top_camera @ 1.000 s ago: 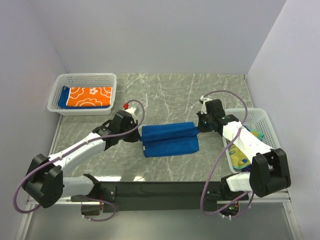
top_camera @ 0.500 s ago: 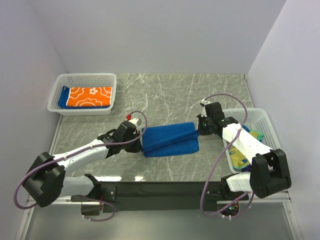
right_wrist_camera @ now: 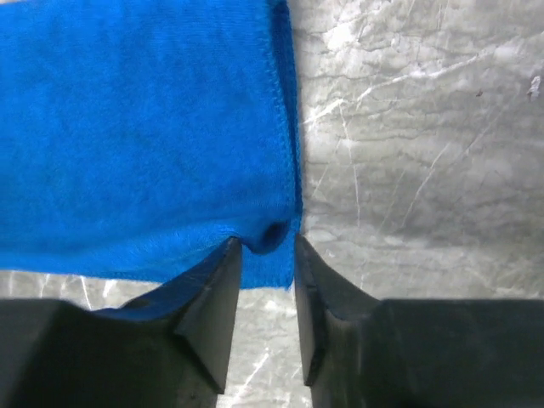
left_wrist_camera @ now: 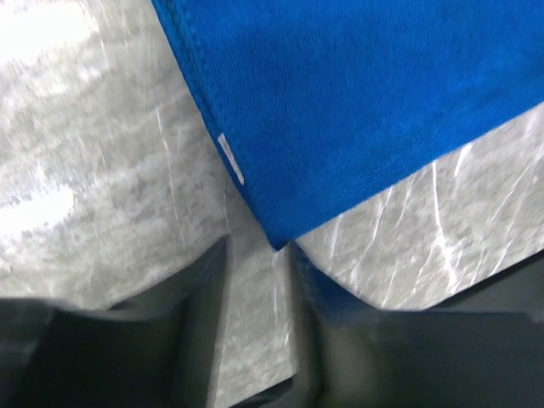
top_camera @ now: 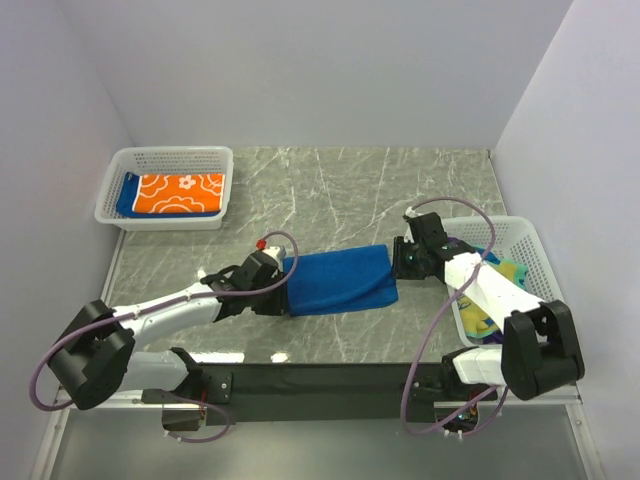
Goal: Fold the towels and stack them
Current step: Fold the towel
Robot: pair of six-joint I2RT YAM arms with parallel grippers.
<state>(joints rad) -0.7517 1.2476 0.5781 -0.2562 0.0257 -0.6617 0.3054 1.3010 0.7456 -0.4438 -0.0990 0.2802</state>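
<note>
A royal blue towel (top_camera: 335,280) lies folded flat in the middle of the marble table. My left gripper (top_camera: 281,285) sits low at its left end. In the left wrist view the towel (left_wrist_camera: 357,110) ends in a corner just ahead of that gripper (left_wrist_camera: 259,251), whose jaws stand apart over bare marble. My right gripper (top_camera: 398,262) is at the towel's right end. In the right wrist view its jaws (right_wrist_camera: 268,242) are apart, with a puckered corner of the towel (right_wrist_camera: 136,127) lying loose between the tips. An orange flowered towel (top_camera: 180,192) tops the stack in the left basket.
A white mesh basket (top_camera: 170,152) stands at the back left with a blue towel under the orange one. Another white basket (top_camera: 520,226) at the right edge holds yellow-and-blue towels (top_camera: 480,320) under my right arm. Purple cables loop off both arms.
Both grippers carried the raised fold of the blue towel toward the near edge and laid it down flat. Both then went from shut to open, letting the cloth go.
</note>
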